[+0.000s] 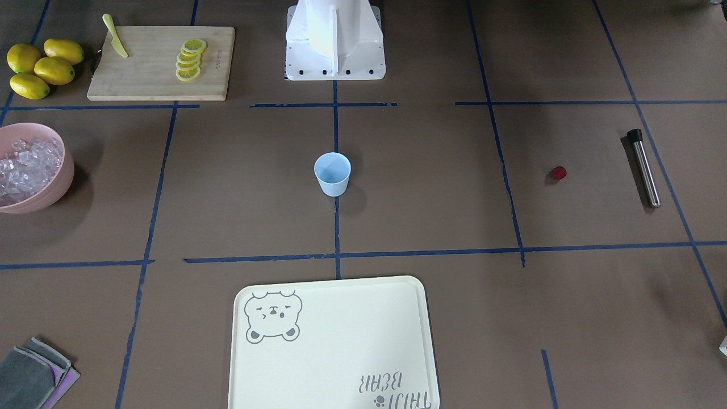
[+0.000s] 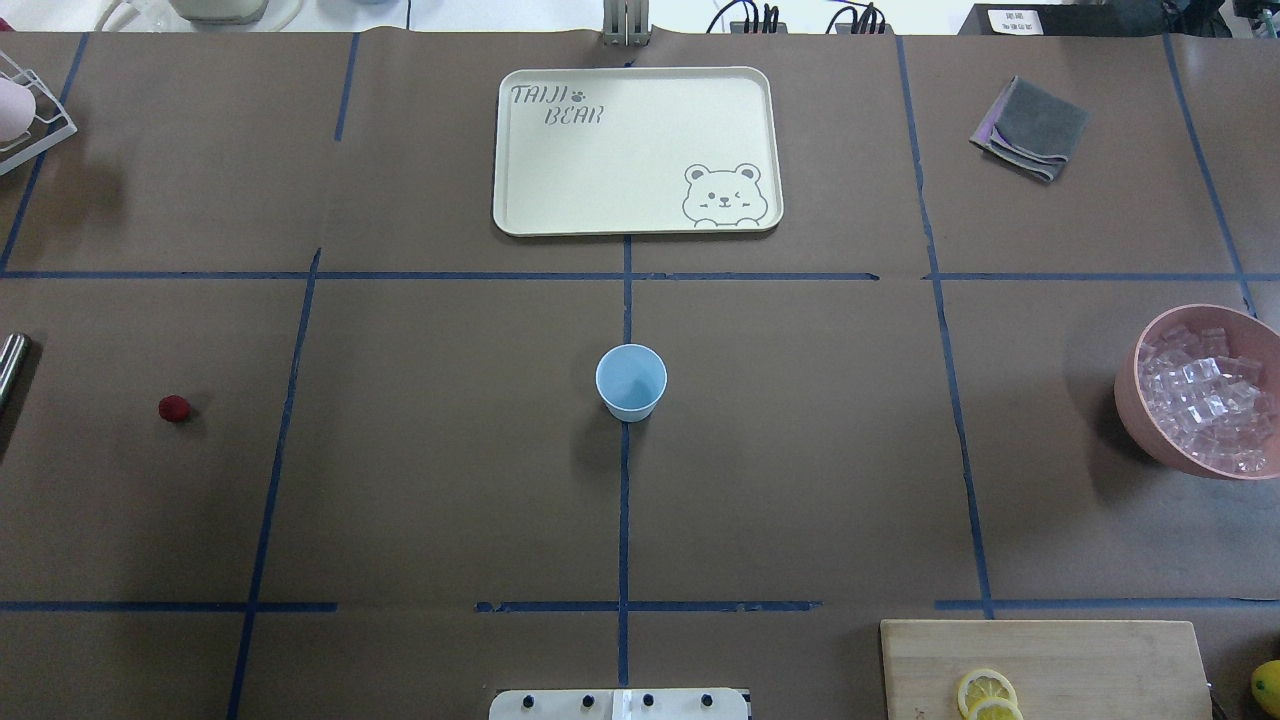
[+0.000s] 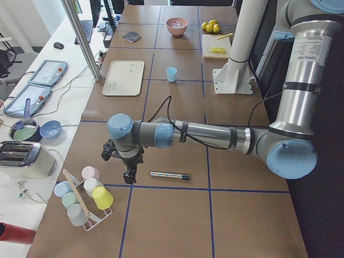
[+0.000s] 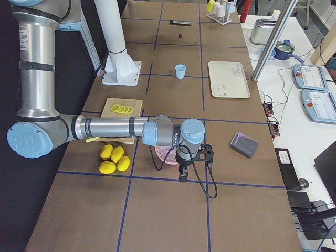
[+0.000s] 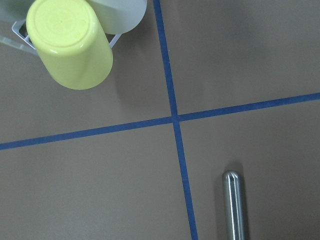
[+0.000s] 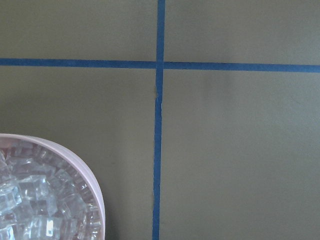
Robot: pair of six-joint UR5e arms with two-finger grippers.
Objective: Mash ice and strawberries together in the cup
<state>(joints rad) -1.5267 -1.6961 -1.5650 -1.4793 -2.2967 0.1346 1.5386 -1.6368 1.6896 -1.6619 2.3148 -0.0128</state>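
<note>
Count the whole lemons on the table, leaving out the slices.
4 lemons, clustered beside the cutting board: two next to the board, two farther out toward the table's edge. None appears hidden.

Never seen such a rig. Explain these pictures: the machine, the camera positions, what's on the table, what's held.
A robot with two arms works at a taped table. Two pictures look down, one from behind the robot, one facing it; two look along the table from its ends; two come from wrist cameras. An empty pale blue cup stands mid-table. A strawberry and a metal rod lie toward the robot's left; a pink bowl of ice, lemons and a cutting board toward its right; a tray beyond the cup. The left gripper hangs near the rod, the right gripper by the bowl. Neither visibly holds anything; open or shut, I cannot tell.
</note>
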